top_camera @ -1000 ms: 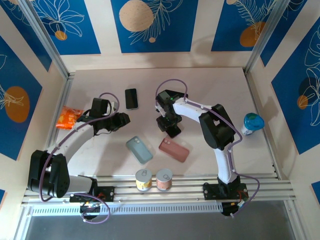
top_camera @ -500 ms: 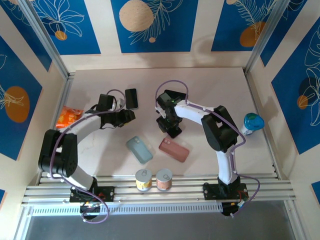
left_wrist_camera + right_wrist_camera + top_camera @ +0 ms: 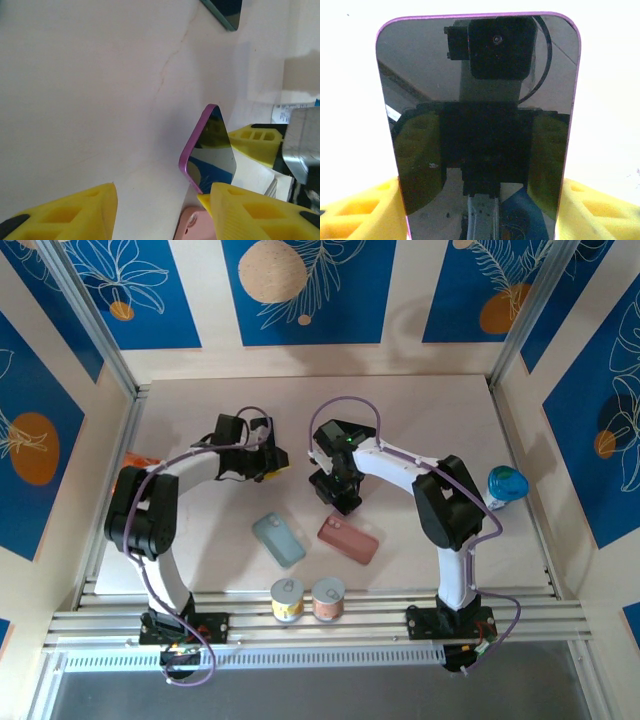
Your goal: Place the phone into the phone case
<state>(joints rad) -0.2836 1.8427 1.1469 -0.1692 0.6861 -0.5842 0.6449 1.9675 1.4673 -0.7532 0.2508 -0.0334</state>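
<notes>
My right gripper [image 3: 340,495] is shut on a purple-edged phone [image 3: 480,115], held upright by its sides a little above the table. The dark screen faces the right wrist camera between the yellow fingers [image 3: 360,212]. The left wrist view catches the same phone [image 3: 210,150] at a slant. A pink phone case [image 3: 348,538] lies just in front of it, its corner [image 3: 192,227] showing beside my left finger. A blue-grey case [image 3: 278,539] lies to the left of the pink one. My left gripper [image 3: 270,462] is open over bare table [image 3: 100,100], left of the phone.
The corner of a dark phone [image 3: 225,10] lies flat on the table in the left wrist view. Two cans [image 3: 287,598] [image 3: 328,597] stand by the near rail. A teal-lidded cup [image 3: 505,485] stands at the right wall, and an orange packet [image 3: 133,457] lies at the left.
My left arm has swung toward the back centre, over the spot where the black phone lay, and its jaws have widened. The right gripper and its phone have barely moved.
</notes>
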